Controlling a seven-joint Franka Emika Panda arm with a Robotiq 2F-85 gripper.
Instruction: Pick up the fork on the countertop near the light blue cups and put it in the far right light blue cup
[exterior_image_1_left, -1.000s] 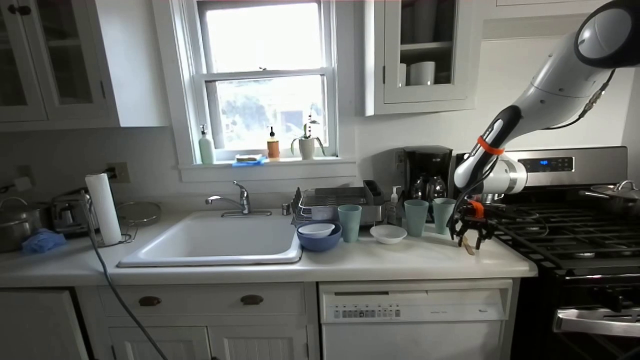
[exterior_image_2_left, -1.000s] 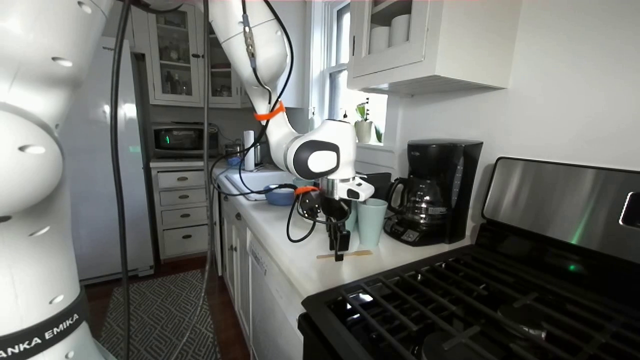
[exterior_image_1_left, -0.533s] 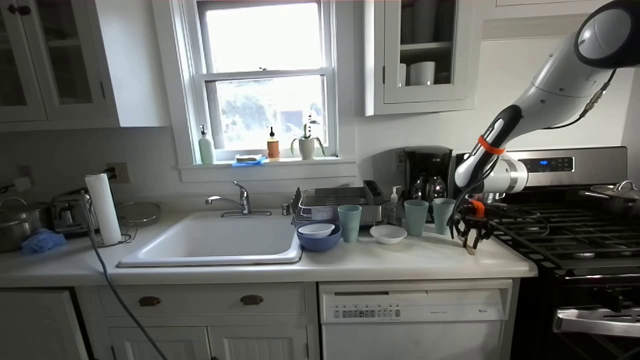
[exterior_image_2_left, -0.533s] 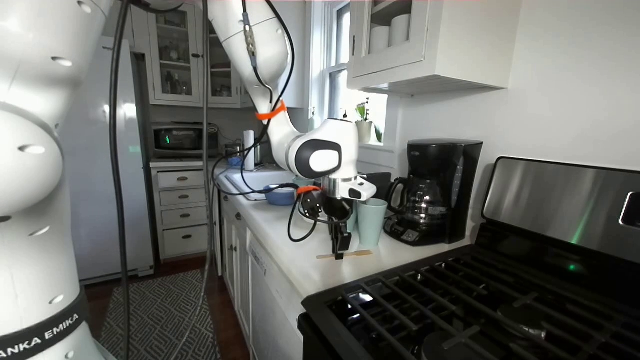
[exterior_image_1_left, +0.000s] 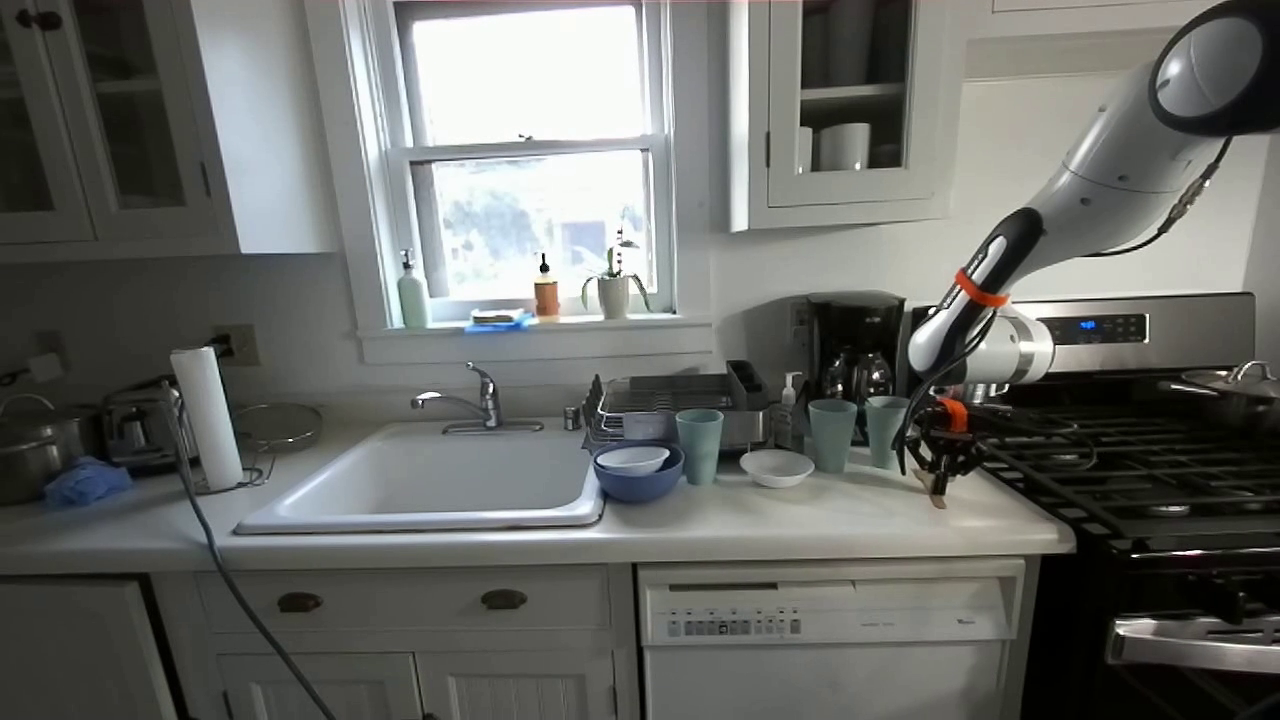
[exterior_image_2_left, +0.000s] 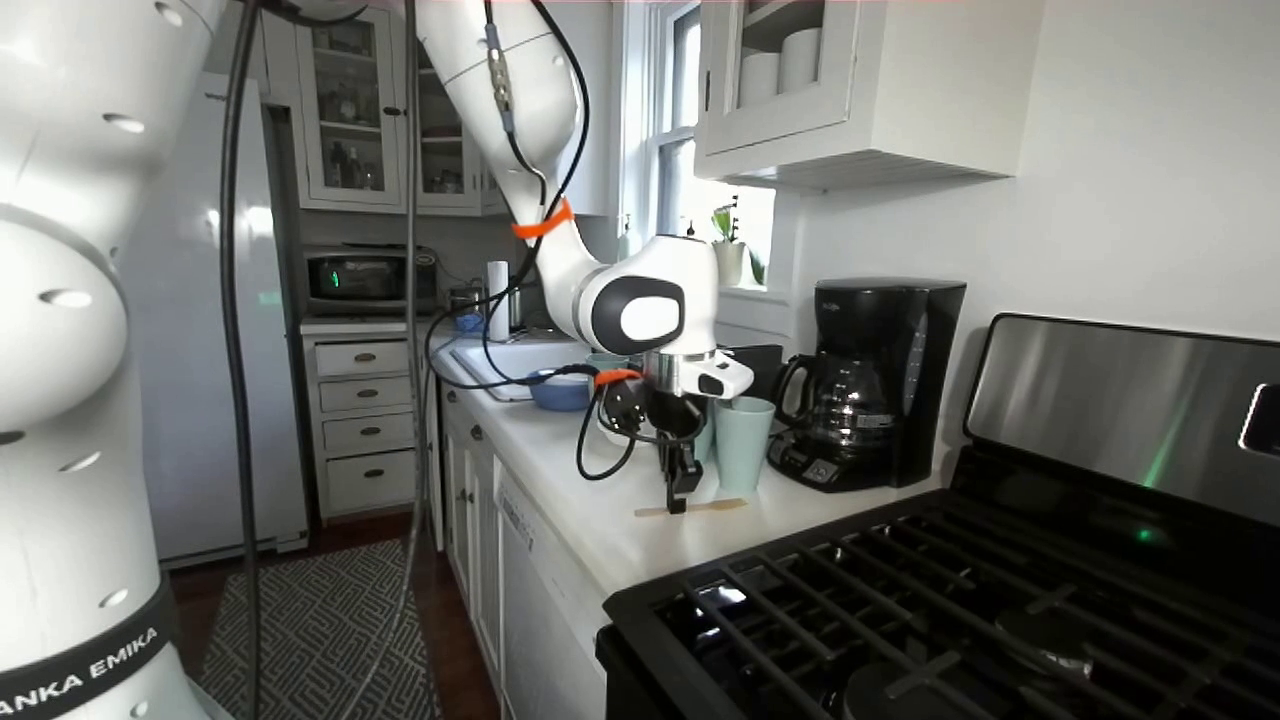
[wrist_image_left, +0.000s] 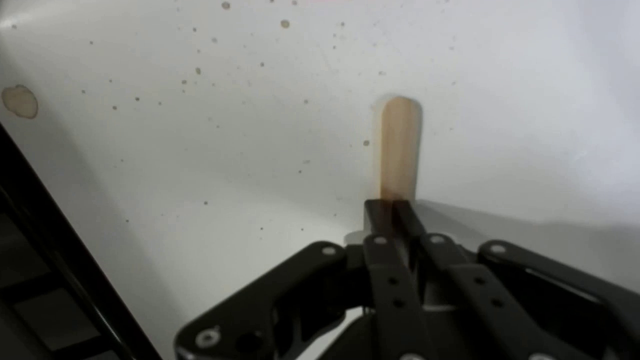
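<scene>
The pale tan wooden fork (wrist_image_left: 400, 145) (exterior_image_2_left: 722, 505) lies low on the off-white countertop (exterior_image_1_left: 850, 520), its handle end stretching beyond my fingertips in the wrist view. My gripper (wrist_image_left: 392, 202) (exterior_image_2_left: 677, 506) points straight down at the fork's middle, its fingers drawn almost together with the fork running in between them. That gripped stretch is hidden, and how firm the hold is does not show. Three light blue cups stand upright in an exterior view. The far right light blue cup (exterior_image_1_left: 885, 432) (exterior_image_2_left: 745, 445) is just behind the gripper; a similar cup (exterior_image_1_left: 833, 436) stands beside it.
A black coffee maker (exterior_image_1_left: 855, 350) (exterior_image_2_left: 862, 385) stands behind the cups. The black stove (exterior_image_1_left: 1150, 480) borders the countertop's right end. A white dish (exterior_image_1_left: 777, 468), a blue bowl (exterior_image_1_left: 640, 486) holding a white one, and a third cup (exterior_image_1_left: 700, 447) sit towards the white sink (exterior_image_1_left: 420, 523).
The fingers, spread on either side of the fork a second ago, have closed together at it. The fork has turned slightly in an exterior view. The arm has hardly moved.
</scene>
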